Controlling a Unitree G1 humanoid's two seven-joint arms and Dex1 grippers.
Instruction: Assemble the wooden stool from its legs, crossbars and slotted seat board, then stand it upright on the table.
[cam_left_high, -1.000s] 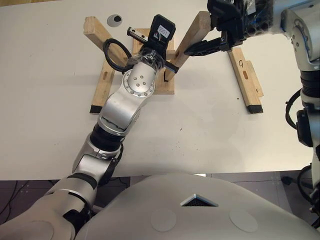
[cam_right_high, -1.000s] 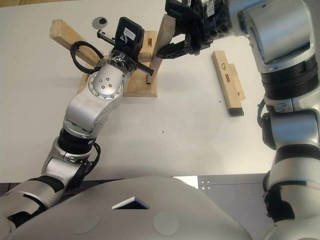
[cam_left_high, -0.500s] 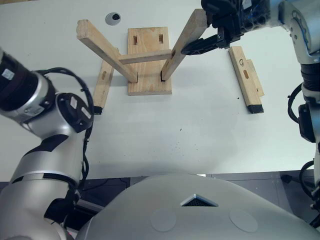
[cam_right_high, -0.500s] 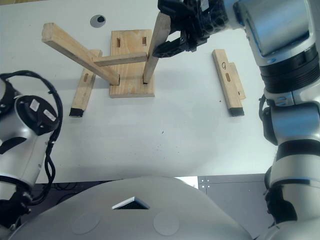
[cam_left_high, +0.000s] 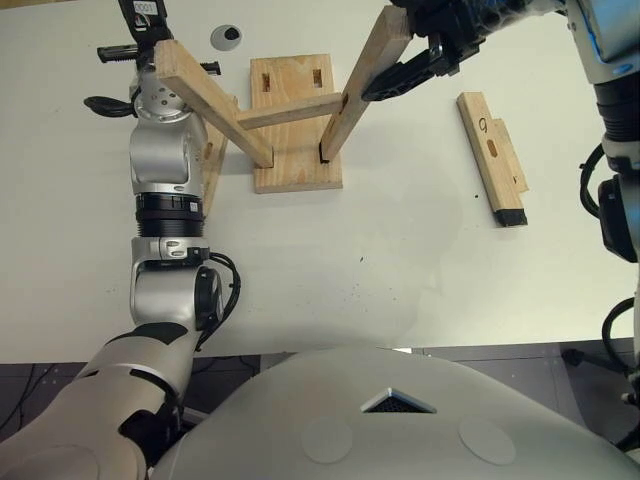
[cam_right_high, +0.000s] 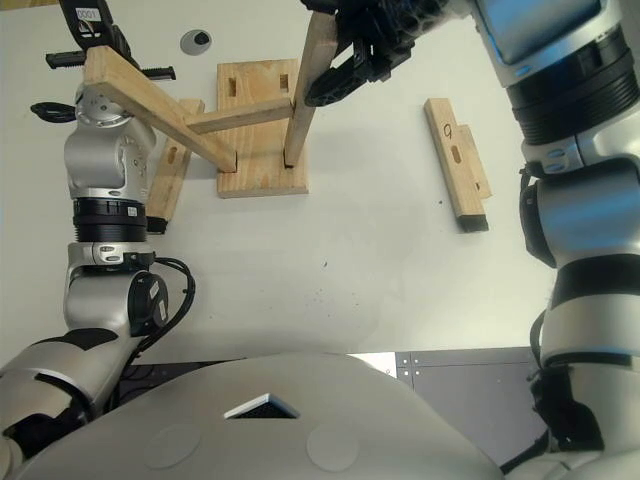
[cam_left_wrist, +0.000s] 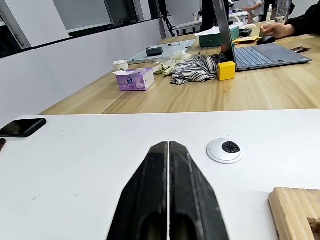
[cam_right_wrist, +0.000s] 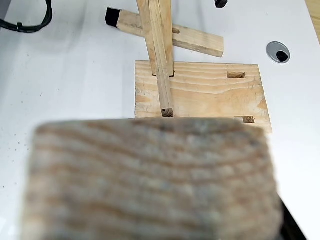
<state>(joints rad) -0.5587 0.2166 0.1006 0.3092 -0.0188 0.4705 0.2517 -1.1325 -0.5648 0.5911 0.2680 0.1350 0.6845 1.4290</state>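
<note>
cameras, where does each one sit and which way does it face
Left eye view: on the head, looking down at the table and seat board; both arms show.
Right eye view: beside it, same scene, slightly shifted.
Left wrist view: on the left wrist, looking level across the table past the shut left gripper toward desks behind.
Right wrist view: on the right wrist, looking down along the right leg, held by the right gripper, onto the seat board.
Shared: all four catch the round cable hole.
</note>
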